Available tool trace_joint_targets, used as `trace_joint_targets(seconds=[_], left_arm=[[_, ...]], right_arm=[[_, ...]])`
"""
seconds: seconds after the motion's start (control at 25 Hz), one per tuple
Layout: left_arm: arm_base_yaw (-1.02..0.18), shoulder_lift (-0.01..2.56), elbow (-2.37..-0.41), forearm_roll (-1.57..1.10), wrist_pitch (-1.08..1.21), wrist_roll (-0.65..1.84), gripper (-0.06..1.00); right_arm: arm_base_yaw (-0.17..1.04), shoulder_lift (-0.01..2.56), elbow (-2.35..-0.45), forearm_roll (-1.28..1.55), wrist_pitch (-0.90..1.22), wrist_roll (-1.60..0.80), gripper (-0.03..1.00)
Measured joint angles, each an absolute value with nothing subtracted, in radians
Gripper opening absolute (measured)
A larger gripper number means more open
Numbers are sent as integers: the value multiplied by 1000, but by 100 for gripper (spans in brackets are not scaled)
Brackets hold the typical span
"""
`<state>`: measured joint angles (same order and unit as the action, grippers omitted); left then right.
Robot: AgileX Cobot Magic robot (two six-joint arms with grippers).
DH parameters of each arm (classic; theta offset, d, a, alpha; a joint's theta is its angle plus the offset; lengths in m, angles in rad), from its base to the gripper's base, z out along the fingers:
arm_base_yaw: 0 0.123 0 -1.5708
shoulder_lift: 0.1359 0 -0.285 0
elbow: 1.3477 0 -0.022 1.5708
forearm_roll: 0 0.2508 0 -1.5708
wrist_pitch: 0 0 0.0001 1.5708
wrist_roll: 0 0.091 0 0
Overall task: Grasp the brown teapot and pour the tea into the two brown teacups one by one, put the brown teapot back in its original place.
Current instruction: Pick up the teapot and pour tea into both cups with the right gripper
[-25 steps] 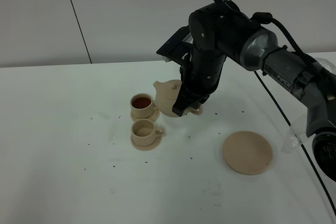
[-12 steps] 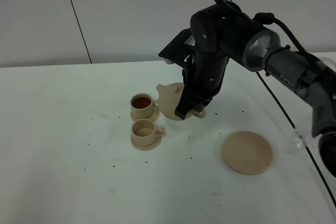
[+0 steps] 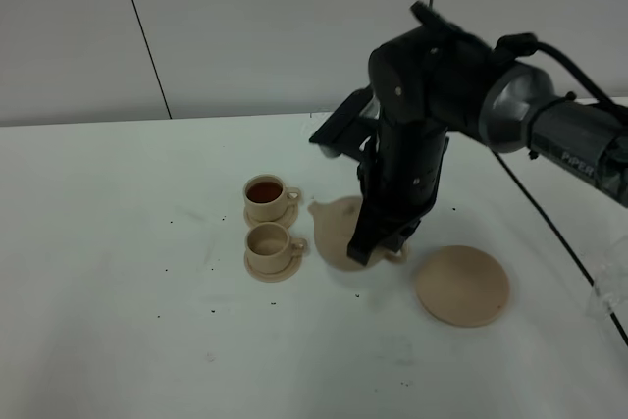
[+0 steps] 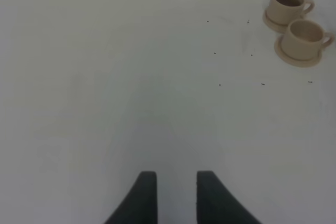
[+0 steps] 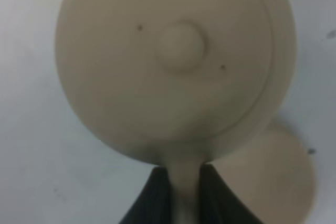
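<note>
- Exterior high view: the matte tan teapot [image 3: 337, 235], squat and round, sits low over the white table [image 3: 118, 272], between the cups and the wide saucer [image 3: 462, 286]. Whether it touches the table cannot be told.
- Its short spout [image 3: 317, 209] points left toward the cups. The spout-to-handle axis runs left to right across the table.
- The right gripper [image 3: 378, 247] hides the handle side.
- The filled cup [image 3: 265, 193] holds dark tea. The second cup [image 3: 267, 240] sits just in front of it. Each is on a small matching saucer.
- Dark specks dot the table.
- Left wrist view: the left gripper [image 4: 176, 198] has its dark jaws parted with nothing between them. It is over bare table, well apart from the filled cup [image 4: 287, 4] and second cup [image 4: 304, 35].
- Right wrist view: the right gripper [image 5: 184, 184] is clenched on the loop handle [image 5: 184, 203]. The teapot [image 5: 121, 87] is seen from above, with its smooth domed lid and round knob [image 5: 181, 45]. The flat wide saucer [image 5: 273, 182] lies beyond it.
</note>
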<state>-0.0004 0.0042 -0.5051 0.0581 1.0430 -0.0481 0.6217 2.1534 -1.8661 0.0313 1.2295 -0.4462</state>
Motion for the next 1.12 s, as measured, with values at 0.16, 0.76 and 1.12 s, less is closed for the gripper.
trace_joint_targets(seconds=[0.16, 0.76, 1.12], left_arm=[[0, 4, -505, 58, 1043, -48, 26], [0, 4, -505, 58, 1043, -48, 26], [0, 4, -505, 58, 1043, -48, 26]], right_arm=[[668, 2153, -1852, -7, 1230, -455, 10], [769, 2157, -1851, -346, 1126, -539, 10], [810, 2186, -1849, -461, 1070, -576, 10]])
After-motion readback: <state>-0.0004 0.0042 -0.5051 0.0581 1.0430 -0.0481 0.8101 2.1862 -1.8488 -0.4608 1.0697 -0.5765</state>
